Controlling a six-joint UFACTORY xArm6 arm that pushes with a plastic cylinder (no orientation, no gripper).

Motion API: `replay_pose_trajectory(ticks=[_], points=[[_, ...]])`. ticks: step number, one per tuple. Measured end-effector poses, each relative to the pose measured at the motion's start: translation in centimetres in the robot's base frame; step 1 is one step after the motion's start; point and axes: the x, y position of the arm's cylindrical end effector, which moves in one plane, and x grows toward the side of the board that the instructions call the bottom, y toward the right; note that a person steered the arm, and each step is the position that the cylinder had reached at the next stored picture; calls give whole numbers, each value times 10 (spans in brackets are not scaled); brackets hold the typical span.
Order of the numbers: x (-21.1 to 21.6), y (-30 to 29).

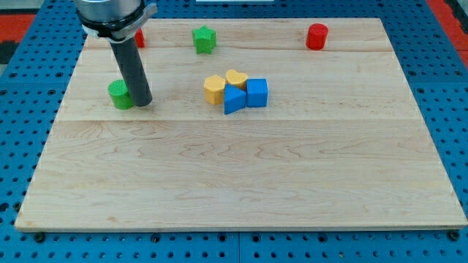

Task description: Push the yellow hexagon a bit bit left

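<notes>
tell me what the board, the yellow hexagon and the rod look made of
Board: pale wood, matte, with visible grain and plank seams. Yellow hexagon: probably painted wood or plastic; flat, even colour, no grain visible. Rod: dark, slightly glossy, maybe rubber or plastic; my tip sits right of the green block.

Pale blond wood with fine streaky grain across the bench (241,175), and around it a bright blue perforated surface (446,88) dotted with dark holes, red showing at both far corners. Near the bench's middle, a yellow hexagon (213,89), a yellow heart (236,77), a blue triangle (233,100) and a blue cube (257,93). Along the far edge, a green star (204,39), a red cylinder (316,36) and a sliver of another red block (139,38). Toward the left edge, a green cylinder (119,94). The rod is dark grey-black down to my tip (142,103).
</notes>
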Motion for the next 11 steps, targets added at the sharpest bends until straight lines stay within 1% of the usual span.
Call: replay_pose_trajectory(ticks=[1, 4, 6, 8, 10, 11], points=[[13, 28], [13, 29], [-35, 74], [-38, 172], [-38, 173], [-40, 163]])
